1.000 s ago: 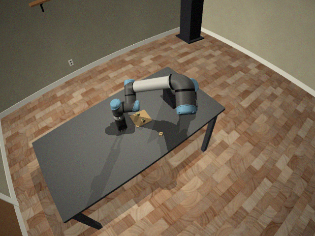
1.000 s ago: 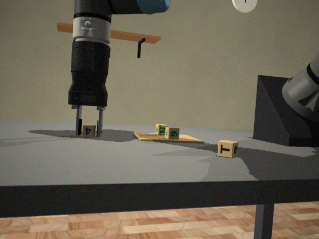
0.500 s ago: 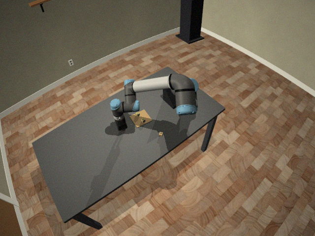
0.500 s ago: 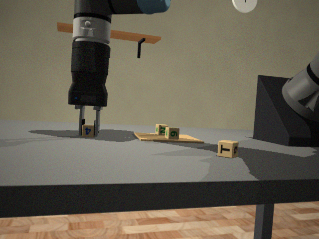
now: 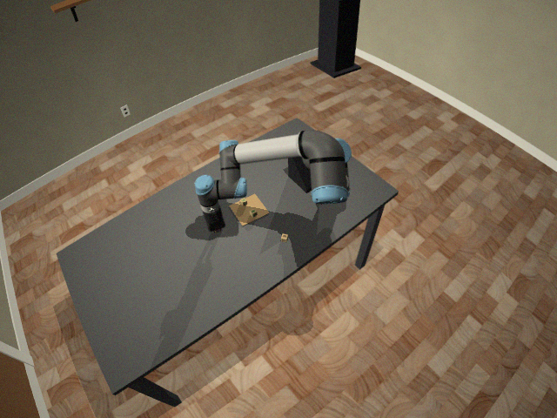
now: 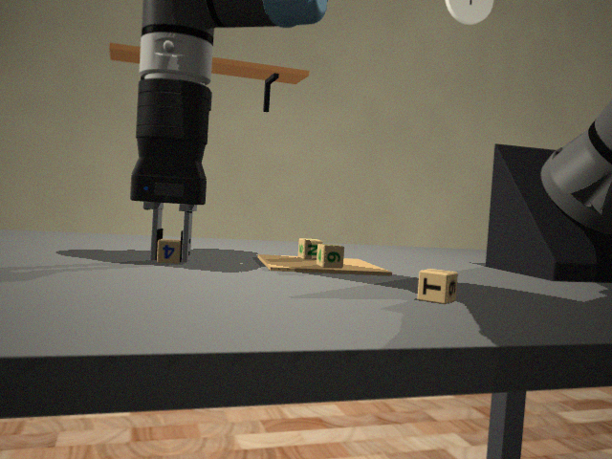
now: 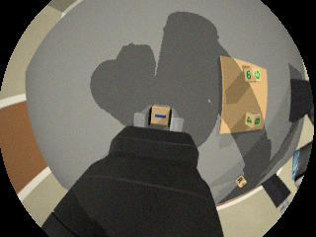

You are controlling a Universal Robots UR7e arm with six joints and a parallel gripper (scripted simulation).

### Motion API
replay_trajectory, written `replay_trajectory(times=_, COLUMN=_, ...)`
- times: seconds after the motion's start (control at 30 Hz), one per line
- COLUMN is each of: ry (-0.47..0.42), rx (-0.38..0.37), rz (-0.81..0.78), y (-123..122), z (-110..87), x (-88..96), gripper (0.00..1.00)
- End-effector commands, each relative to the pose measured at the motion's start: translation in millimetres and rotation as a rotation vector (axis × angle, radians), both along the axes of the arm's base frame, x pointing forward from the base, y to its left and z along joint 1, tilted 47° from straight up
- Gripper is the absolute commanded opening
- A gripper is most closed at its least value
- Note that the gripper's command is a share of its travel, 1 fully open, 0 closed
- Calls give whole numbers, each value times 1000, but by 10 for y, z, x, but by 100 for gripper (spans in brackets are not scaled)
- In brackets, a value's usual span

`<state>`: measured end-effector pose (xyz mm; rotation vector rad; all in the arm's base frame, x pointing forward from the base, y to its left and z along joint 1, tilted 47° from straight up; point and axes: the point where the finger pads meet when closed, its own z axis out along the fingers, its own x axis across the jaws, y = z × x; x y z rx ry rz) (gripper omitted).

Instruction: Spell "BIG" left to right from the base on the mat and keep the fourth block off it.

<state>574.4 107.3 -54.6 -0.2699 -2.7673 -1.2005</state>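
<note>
Four blocks sit on the gray counter [image 5: 148, 270] [image 6: 247, 316] [image 7: 64, 99], and two of them are on the tan mat [image 5: 243, 218] [image 6: 365, 268] [image 7: 239, 99]. The B block [image 5: 253, 213] [image 6: 330, 256] [image 7: 254, 119] is on the near part of the mat, and the G block [image 5: 243, 202] [image 6: 306, 248] [image 7: 253, 75] is on the far part. They stand apart, with a gap between them. Both have green marks.

The I block [image 6: 168, 252] [image 7: 160, 116] is off the mat, to the left, down on the counter. Its top has a blue line, and a blue 4 is on its near side. The claw [image 5: 217, 229] [image 6: 170, 247] [image 7: 161, 113] points down with one finger on each side of this block. Its fingers are about half spread and very close to the block. I cannot tell if they pinch it.

The R block [image 5: 284, 237] [image 6: 434, 286] [image 7: 240, 181] is off the mat too, near and to the right. A black T lies sideways on one side of it. The mat is flat. The word BIG is not made yet, because the I block is off the mat.
</note>
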Motion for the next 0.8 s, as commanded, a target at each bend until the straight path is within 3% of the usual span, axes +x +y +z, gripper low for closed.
replay_trajectory(times=0.0, ry=1, rx=1, rz=0, y=12, z=-5, x=-7, gripper=49)
replay_trajectory(times=0.4, ry=1, rx=1, rz=0, y=5, z=1, x=-5, gripper=49)
replay_trajectory(times=0.77, ry=-4, rx=-2, rz=-2, y=-323, z=301, x=31, gripper=49)
